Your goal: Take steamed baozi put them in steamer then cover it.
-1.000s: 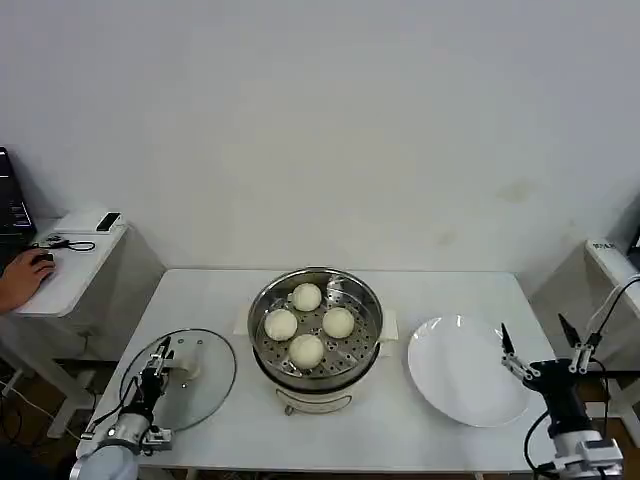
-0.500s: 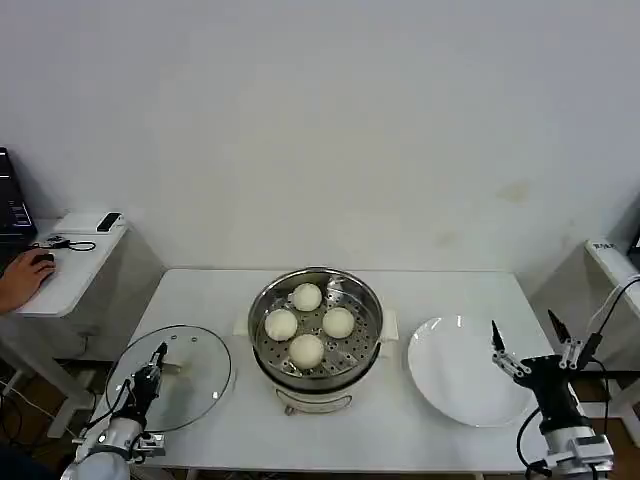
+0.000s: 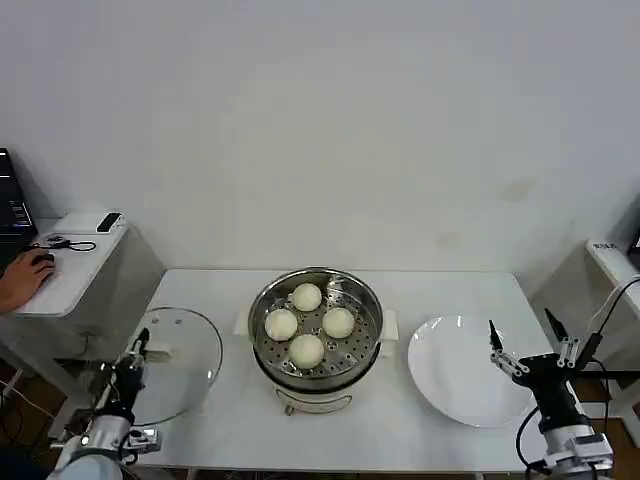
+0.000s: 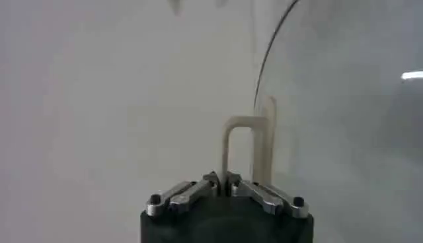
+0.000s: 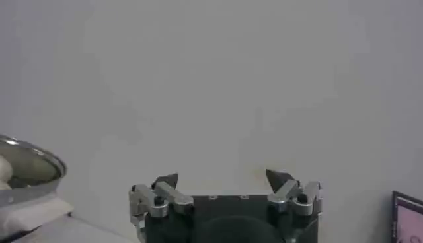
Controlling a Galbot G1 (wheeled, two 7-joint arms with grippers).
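Four steamed baozi (image 3: 307, 323) sit on the perforated tray inside the steamer (image 3: 316, 330) at the middle of the table (image 3: 450, 445), so your loading step looks complete and only the covering remains.

Your left gripper (image 4: 222, 187) is clenched on the pale handle (image 4: 246, 150) of the cover (image 3: 165, 362), which hangs lifted and tilted at the left end of the table, well apart from the steamer. In the left wrist view the handle stands pinched between the closed fingertips, with the glass disc edge-on beside it.

Your right gripper (image 3: 523, 345) is parked at the near right corner, fingers spread and holding nothing, just beside the white plate (image 3: 462, 370).

Risks noted for your next move:
- The grasp is narrow and sits on the handle alone. A quick swing toward the steamer could let the glass rotate or slip in the fingertips.
- The cover is tilted. If you lower it unlevelled, the metal rim is likely to strike the near or left edge of the pot and seat crookedly.
- The buns stand near the pot's rim height as far as can be judged; a low approach could drag the lid across them.
- Release only once the rim rests evenly, otherwise the lid may slide off onto the table.
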